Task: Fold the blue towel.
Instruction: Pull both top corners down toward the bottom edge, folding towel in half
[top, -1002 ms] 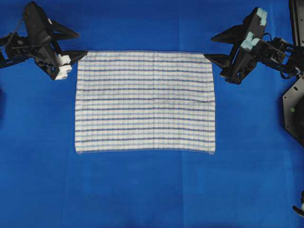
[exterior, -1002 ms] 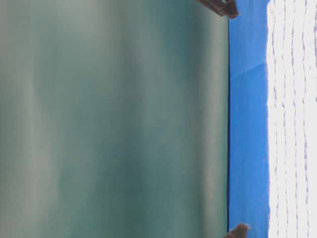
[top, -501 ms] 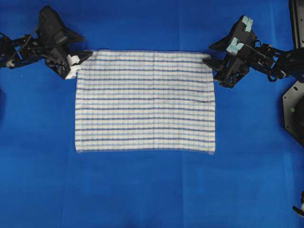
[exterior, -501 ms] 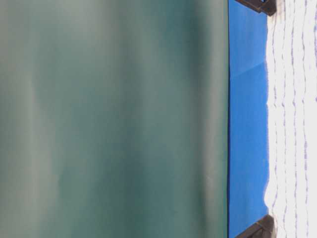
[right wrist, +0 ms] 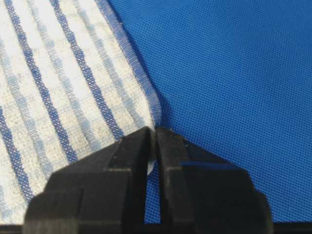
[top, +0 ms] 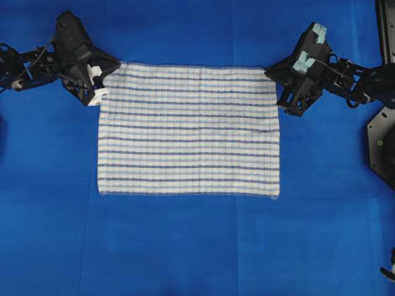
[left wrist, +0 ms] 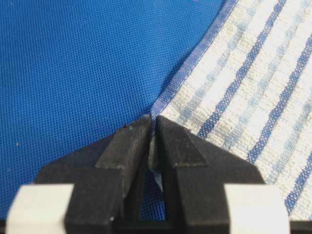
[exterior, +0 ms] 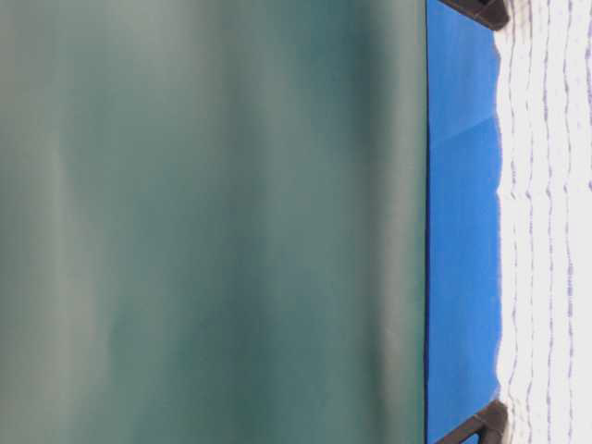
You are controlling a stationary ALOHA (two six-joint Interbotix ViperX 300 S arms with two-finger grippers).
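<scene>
On the plain blue woven table covering (top: 185, 246) the rectangular white towel with dark-blue and light-blue stripes (top: 188, 132) lies flat and unfolded, so the fold itself is all left to do. Only the 2 grips look done: the left gripper (left wrist: 152, 127) and right gripper (right wrist: 153, 134) are each pinched on a far corner of the towel. The wrist views show cloth between the jaws, while the overhead view shows the whole spread.

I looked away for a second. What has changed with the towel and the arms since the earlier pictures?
Both end effectors came in and closed: the left end effector now pinches the blue towel at its far left corner, the right end effector at its far right corner. The towel itself stays flat on the blue table covering, in the same spot.
</scene>
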